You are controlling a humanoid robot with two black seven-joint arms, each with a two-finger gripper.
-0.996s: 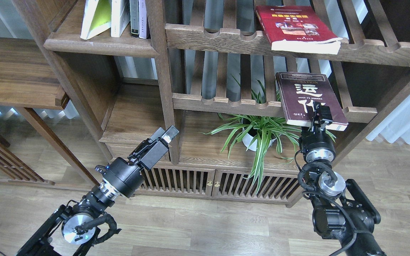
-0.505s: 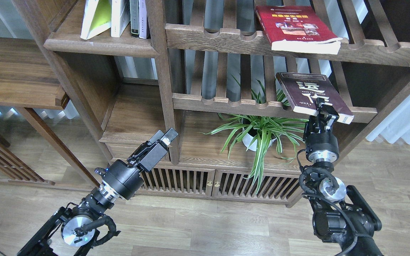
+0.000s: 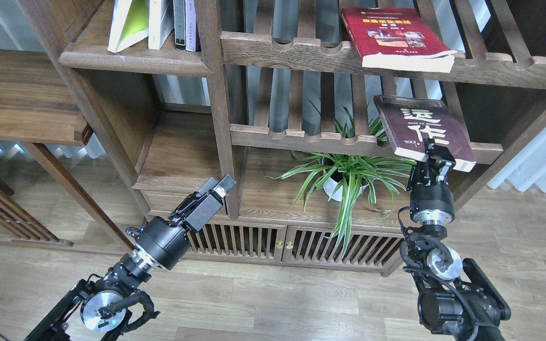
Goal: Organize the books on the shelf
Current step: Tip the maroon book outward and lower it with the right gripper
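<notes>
The dark maroon book (image 3: 417,124) with big white characters lies tilted on the middle slatted rack at the right. My right gripper (image 3: 436,154) is shut on its near edge. The red book (image 3: 389,33) with a yellow title band lies flat on the upper slatted rack. The yellow-green and white book (image 3: 128,21) leans in the top left compartment, on its flat plank board (image 3: 135,59). My left gripper (image 3: 223,184) hangs empty by the bookcase's middle post, low and far from the books. Its fingers cannot be told apart.
Thin white and dark-spined books (image 3: 173,21) stand beside the yellow-green one. A potted spider plant (image 3: 346,177) sits under the middle rack, just left of my right arm. A slatted cabinet (image 3: 282,244) forms the base. A wooden side table (image 3: 22,102) stands left.
My right gripper has moved right and slightly up with the maroon book, and the book has turned so its near edge swings right. My left gripper has dropped slightly.
</notes>
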